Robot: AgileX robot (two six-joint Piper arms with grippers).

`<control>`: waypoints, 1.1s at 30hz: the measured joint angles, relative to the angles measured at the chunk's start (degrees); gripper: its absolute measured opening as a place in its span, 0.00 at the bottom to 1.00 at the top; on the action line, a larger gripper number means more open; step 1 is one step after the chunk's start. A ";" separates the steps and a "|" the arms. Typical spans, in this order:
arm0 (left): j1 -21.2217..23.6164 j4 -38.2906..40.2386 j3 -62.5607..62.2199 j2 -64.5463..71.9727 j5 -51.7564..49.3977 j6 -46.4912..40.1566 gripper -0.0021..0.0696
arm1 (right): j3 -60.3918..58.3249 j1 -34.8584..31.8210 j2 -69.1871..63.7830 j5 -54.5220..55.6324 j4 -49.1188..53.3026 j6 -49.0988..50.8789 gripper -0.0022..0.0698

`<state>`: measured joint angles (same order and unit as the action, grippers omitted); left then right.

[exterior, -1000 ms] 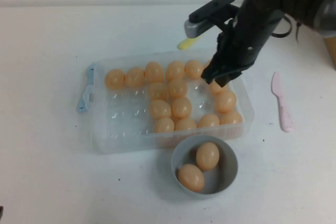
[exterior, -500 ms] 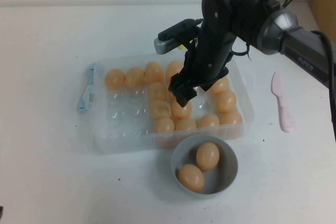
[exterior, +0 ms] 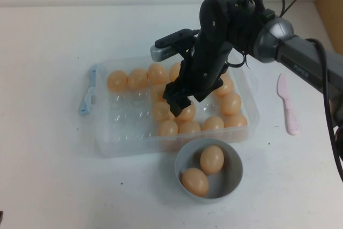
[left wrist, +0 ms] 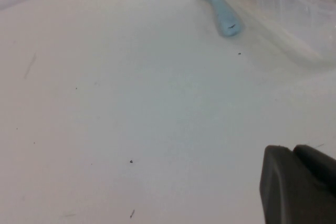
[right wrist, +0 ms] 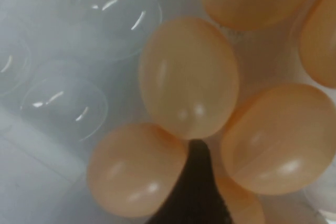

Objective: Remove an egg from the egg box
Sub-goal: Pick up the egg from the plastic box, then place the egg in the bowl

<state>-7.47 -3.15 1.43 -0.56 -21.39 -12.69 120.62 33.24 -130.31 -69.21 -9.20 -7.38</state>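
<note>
My right gripper (exterior: 177,102) is low inside the large clear plastic egg box (exterior: 115,132), above the middle of its peach-orange eggs. The smooth peach-orange egg (right wrist: 189,77) I aim at sits in its cup, touching its neighbours. I cannot tell how wide this gripper is; the wrist view shows only one dark finger tip (right wrist: 194,182), between two eggs. My left gripper (left wrist: 299,187) waits over the bare white worktop (left wrist: 105,103), well away from the light blue tool beside the box; its opening I also cannot tell.

The eggs lie very close, so in my judgement a finger may push a neighbour egg, or the smooth shell may slip out.
</note>
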 joint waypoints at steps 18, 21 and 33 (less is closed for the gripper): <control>0.00 -0.43 0.00 0.00 0.00 0.00 0.02 | 0.13 0.00 -3.02 1.09 0.10 0.00 0.63; 0.00 -0.43 0.00 0.00 0.00 0.00 0.02 | 0.42 0.09 -3.02 1.09 0.35 0.00 0.60; 0.00 -0.43 0.00 0.00 0.00 0.00 0.02 | 8.69 0.09 1.56 -1.58 1.45 0.22 0.60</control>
<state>-7.47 -3.58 1.43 -0.56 -21.39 -12.69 129.31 33.33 -128.74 -70.79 -7.74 -7.16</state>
